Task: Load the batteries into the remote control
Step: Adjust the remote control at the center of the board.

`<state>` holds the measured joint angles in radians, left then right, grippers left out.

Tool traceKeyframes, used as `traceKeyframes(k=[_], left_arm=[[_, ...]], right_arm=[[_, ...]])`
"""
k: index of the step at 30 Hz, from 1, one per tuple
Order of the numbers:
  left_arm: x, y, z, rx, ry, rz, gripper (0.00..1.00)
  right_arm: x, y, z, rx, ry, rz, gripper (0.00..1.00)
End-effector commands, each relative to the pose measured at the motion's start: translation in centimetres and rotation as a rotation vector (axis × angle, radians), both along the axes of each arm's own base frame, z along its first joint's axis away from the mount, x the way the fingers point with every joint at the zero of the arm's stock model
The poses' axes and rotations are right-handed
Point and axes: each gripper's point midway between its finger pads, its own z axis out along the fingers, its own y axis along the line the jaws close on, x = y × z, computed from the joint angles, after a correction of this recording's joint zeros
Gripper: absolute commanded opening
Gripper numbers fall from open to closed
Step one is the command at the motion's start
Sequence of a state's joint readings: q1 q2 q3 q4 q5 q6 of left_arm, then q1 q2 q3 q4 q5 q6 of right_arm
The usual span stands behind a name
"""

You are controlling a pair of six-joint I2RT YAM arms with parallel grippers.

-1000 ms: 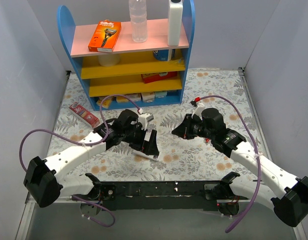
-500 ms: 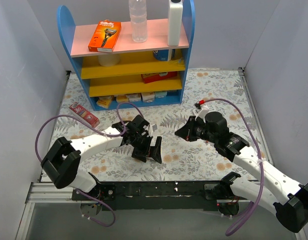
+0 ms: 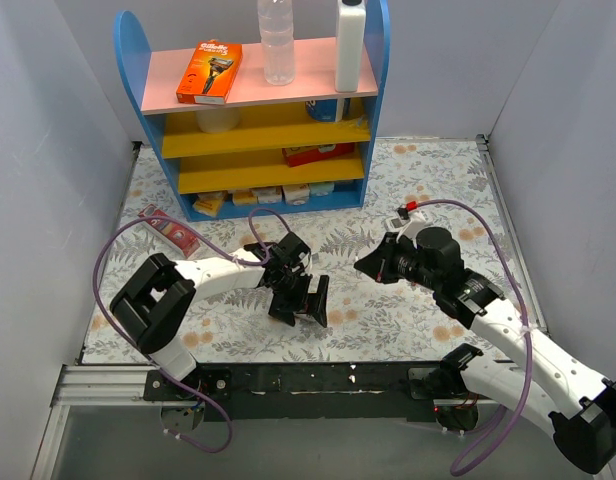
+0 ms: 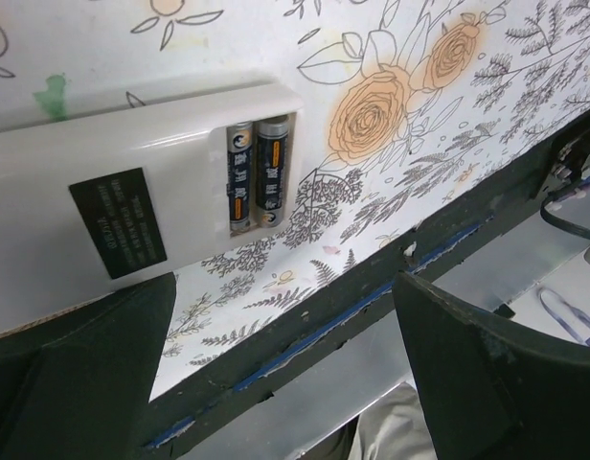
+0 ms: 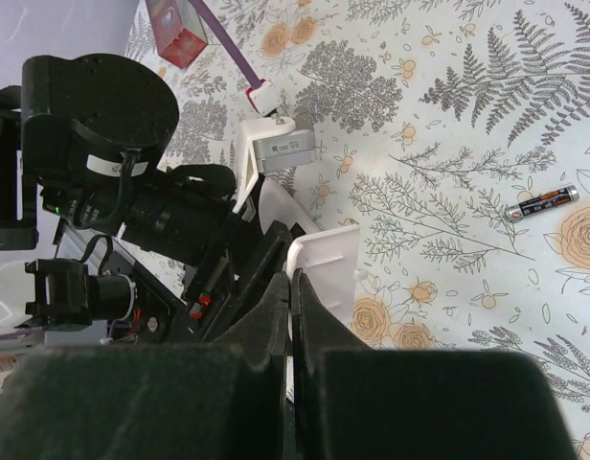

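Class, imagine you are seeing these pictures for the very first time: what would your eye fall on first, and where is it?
The eye lands first on the remote control, lying white back up below the open left hand, its compartment uncovered with two batteries side by side inside. Next come the bright blue shelf at the far side of the flowered table and one loose battery lying alone on the cloth.

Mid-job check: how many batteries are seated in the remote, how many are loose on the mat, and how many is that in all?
Batteries seated in the remote control: 2
Loose battery on the floral mat: 1
Total: 3
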<state>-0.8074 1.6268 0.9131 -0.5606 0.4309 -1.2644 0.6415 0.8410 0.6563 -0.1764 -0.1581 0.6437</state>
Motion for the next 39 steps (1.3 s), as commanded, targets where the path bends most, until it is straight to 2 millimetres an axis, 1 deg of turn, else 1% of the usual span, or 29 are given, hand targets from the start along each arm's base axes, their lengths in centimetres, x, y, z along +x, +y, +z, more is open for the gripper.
traceKeyframes(k=[1, 6, 9, 12, 17, 20, 21, 22, 23, 24, 25, 26, 27, 28, 29, 30, 33, 34, 35, 37, 38, 39], left_arm=[[3.5, -2.2, 1.1, -0.049, -0.147, 0.032, 0.98], [6.1, -3.8, 1.8, -0.083, -0.223, 0.092, 0.98], [7.4, -4.5, 2.2, -0.101, -0.266, 0.13, 0.98], [8.5, -4.9, 2.3, -0.106, -0.303, 0.153, 0.98], [10.1, -4.5, 2.3, -0.092, -0.369, 0.194, 0.98], [10.5, -4.9, 4.3, -0.157, -0.421, 0.201, 0.98], [10.9, -5.3, 5.4, -0.197, -0.458, 0.204, 0.98], [10.6, -4.9, 5.5, -0.21, -0.474, 0.199, 0.98], [10.7, -4.7, 7.4, -0.257, -0.531, 0.191, 0.98], [10.9, -4.9, 8.8, -0.31, -0.586, 0.187, 0.98], [11.0, -4.5, 9.6, -0.331, -0.626, 0.187, 0.98], [10.4, -3.4, 10.4, -0.35, -0.684, 0.162, 0.98], [10.6, -3.5, 11.9, -0.401, -0.752, 0.15, 0.98], [10.7, -3.0, 12.5, -0.408, -0.802, 0.132, 0.98], [10.3, -2.2, 12.2, -0.397, -0.854, 0.088, 0.98], [10.2, -1.9, 14.2, -0.437, -0.932, 0.074, 0.98], [10.2, -0.3, 15.1, -0.416, -1.045, 0.047, 0.98], [10.1, -0.2, 15.4, -0.416, -1.065, 0.032, 0.98], [9.6, -0.4, 15.7, -0.437, -1.078, -0.015, 0.98], [9.0, -0.4, 16.3, -0.461, -1.143, -0.095, 0.98], [8.4, -0.6, 16.6, -0.487, -1.161, -0.126, 0.98], [8.4, -0.6, 17.5, -0.517, -1.212, -0.14, 0.98]], right_arm=[[0.6, -0.5, 1.5, 0.023, -0.061, -0.03, 0.01], [0.7, -0.8, 1.9, 0.029, -0.084, -0.04, 0.01], [0.7, -0.9, 1.8, 0.024, -0.087, -0.044, 0.01], [0.7, -1.1, 1.7, 0.029, -0.09, -0.05, 0.01], [0.7, -1.3, 1.3, 0.039, -0.09, -0.062, 0.01], [0.7, -1.3, 1.1, 0.053, -0.085, -0.059, 0.01], [0.8, -1.4, 1.0, 0.058, -0.08, -0.061, 0.01], [0.9, -1.2, 1.2, 0.078, -0.08, -0.064, 0.01], [0.7, -1.0, 1.2, 0.093, -0.075, -0.049, 0.01], [0.7, -1.1, 0.6, 0.099, -0.061, -0.048, 0.01], [0.8, -0.8, 0.8, 0.127, -0.056, -0.046, 0.01], [0.6, -0.4, 0.8, 0.148, -0.048, -0.021, 0.01], [0.6, -0.2, 0.4, 0.161, -0.037, -0.012, 0.01], [0.5, 0.1, 0.6, 0.182, -0.024, 0.001, 0.01], [0.4, 0.6, 0.8, 0.2, -0.025, 0.031, 0.01], [0.5, 0.8, 0.9, 0.209, -0.022, 0.038, 0.01], [0.6, 1.5, 1.1, 0.213, -0.012, 0.072, 0.01], [0.7, 1.7, 1.4, 0.216, -0.02, 0.089, 0.01], [0.5, 2.2, 1.2, 0.216, 0.002, 0.121, 0.01], [0.4, 2.8, 1.8, 0.245, 0.006, 0.154, 0.01], [0.0, 3.2, 2.0, 0.266, 0.018, 0.185, 0.01], [0.2, 3.5, 3.0, 0.298, -0.007, 0.198, 0.01]])
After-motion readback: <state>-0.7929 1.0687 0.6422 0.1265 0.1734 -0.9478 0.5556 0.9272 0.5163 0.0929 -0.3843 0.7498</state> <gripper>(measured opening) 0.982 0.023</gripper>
